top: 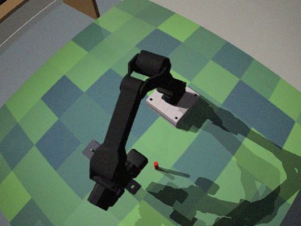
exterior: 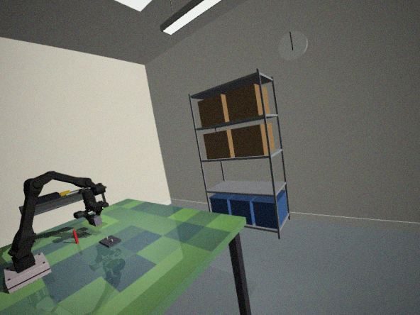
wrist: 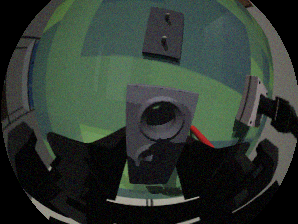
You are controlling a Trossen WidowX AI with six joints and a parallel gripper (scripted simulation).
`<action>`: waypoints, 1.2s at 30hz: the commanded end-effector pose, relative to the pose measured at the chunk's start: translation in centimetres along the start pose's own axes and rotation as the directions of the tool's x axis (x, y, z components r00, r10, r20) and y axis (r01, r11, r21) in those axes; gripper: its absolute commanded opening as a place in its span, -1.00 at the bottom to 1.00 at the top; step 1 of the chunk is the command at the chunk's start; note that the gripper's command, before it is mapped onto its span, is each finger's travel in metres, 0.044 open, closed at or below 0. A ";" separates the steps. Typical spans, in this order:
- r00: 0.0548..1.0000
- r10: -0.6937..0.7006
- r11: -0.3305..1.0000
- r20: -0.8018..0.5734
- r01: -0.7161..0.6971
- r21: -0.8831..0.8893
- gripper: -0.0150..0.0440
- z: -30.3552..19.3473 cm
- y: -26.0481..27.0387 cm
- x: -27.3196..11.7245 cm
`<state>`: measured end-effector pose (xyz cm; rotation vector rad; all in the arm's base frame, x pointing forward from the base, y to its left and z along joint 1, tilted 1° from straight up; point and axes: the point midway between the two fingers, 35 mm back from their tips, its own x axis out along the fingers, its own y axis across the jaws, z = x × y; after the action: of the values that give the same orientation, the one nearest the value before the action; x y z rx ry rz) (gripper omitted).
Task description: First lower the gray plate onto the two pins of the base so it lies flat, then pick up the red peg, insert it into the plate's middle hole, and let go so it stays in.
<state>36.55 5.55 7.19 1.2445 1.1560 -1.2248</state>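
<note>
My gripper [top: 122, 181] [exterior: 93, 215] [wrist: 151, 128] is shut on the gray plate [top: 136, 183] [exterior: 95, 220] [wrist: 135, 106] and holds it above the table. In the wrist view a large round hole shows in the plate; its lower part is dark with shadow. The dark gray base [top: 97, 143] [exterior: 115, 242] [wrist: 154, 31] lies on the table with two small pins pointing up, apart from the plate, beyond its far end in the wrist view. The red peg [top: 156, 166] [exterior: 75, 236] [wrist: 202, 137] stands upright on the table beside the gripper.
The arm's pale mounting block [top: 163, 106] [exterior: 33, 272] [wrist: 248, 102] stands on the green and blue checkered table [top: 160, 139] [exterior: 142, 227]. A shelf rack [exterior: 245, 189] with boxes stands on the floor beyond the table.
</note>
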 end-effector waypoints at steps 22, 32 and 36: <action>1.000 0.004 1.000 0.002 -0.004 -0.007 -0.49 1.0 -0.4 -5.8; 1.000 0.009 1.000 0.005 -0.009 -0.007 -0.49 3.7 0.1 -4.6; 1.000 0.009 1.000 0.006 -0.009 -0.003 -0.49 4.8 0.3 -4.0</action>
<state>36.47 1.46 11.71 1.2459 1.1457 -1.2166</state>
